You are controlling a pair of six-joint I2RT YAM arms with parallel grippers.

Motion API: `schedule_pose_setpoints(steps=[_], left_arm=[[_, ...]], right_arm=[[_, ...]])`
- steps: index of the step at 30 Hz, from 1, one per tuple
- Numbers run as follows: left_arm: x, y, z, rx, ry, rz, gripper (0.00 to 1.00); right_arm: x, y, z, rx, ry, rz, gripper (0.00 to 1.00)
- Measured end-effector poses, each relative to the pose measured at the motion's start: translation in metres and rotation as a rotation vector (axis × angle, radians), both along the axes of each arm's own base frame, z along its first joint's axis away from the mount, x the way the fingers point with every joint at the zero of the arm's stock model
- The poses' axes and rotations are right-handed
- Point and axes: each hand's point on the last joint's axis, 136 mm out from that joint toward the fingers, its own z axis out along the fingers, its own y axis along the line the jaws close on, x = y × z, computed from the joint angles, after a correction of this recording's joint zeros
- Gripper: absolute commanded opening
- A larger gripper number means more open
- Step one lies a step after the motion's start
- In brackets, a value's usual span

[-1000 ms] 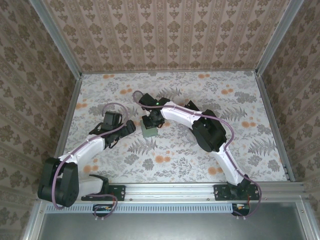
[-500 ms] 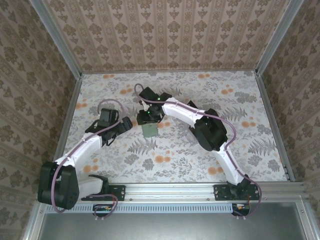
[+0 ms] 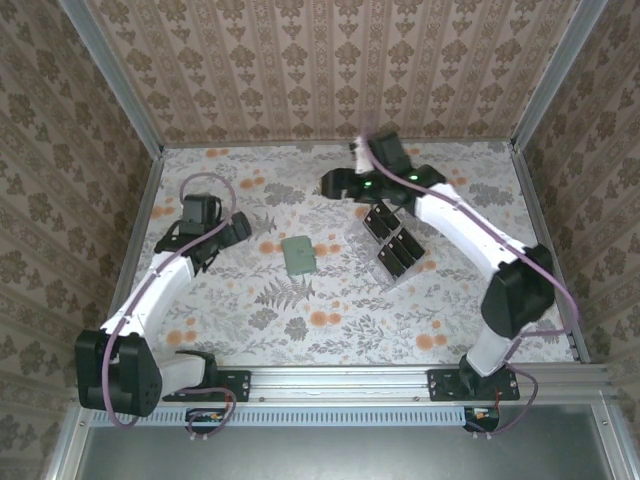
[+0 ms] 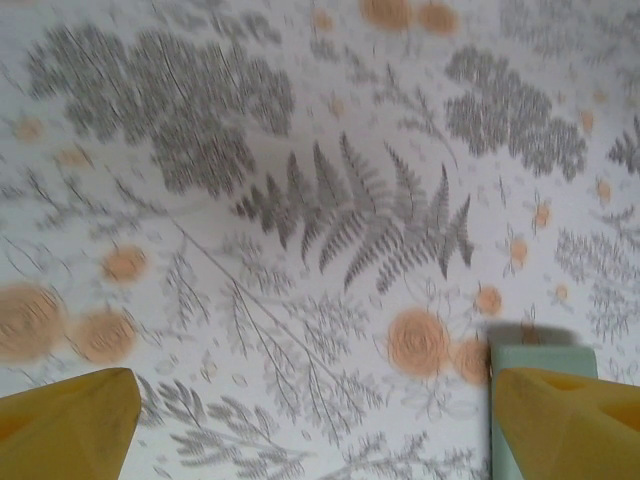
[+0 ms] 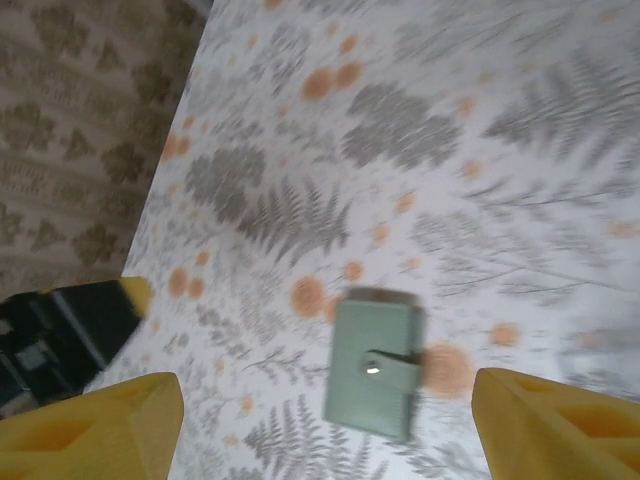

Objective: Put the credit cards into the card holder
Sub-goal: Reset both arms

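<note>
The card holder (image 3: 299, 255) is a sage-green case lying shut and flat mid-table, its snap tab fastened (image 5: 375, 367). Several dark credit cards (image 3: 392, 242) lie in rows on a clear plastic sheet to its right. My left gripper (image 3: 240, 230) hangs open to the left of the holder and apart from it. In the left wrist view the left gripper (image 4: 320, 430) is empty, and the holder's corner (image 4: 540, 358) peeks from behind one yellow finger. My right gripper (image 3: 335, 183) is raised behind the holder; seen from the wrist, the right gripper (image 5: 325, 430) is open and empty.
The floral tablecloth (image 3: 330, 330) covers the table, with patterned walls on three sides. A metal rail (image 3: 340, 380) runs along the near edge. The left gripper's yellow-tipped finger (image 5: 128, 293) shows at the left of the right wrist view.
My right gripper opened, let go of the card holder and swung back toward the far wall, uncovering the cards. The left arm drew back to the left. The holder stays put.
</note>
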Motion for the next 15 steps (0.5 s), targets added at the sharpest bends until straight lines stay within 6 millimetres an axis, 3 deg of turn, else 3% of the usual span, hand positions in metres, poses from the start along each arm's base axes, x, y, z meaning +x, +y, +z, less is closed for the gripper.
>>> schedule_pose_setpoints(steps=[3, 8, 11, 15], left_arm=[[0.012, 0.016, 0.016, 0.063, -0.066, 0.028, 1.00], [0.024, 0.038, 0.038, 0.216, -0.225, 0.055, 1.00], [0.023, 0.051, 0.048, 0.323, -0.298, 0.059, 1.00], [0.023, 0.067, 0.047, 0.431, -0.342, 0.062, 1.00]], right_arm=[[0.002, -0.054, -0.003, -0.037, -0.024, -0.105, 0.99], [-0.002, -0.132, -0.013, -0.142, -0.054, -0.300, 1.00], [-0.003, -0.167, -0.020, -0.197, -0.072, -0.401, 1.00], [-0.012, -0.212, -0.050, -0.288, -0.100, -0.528, 1.00]])
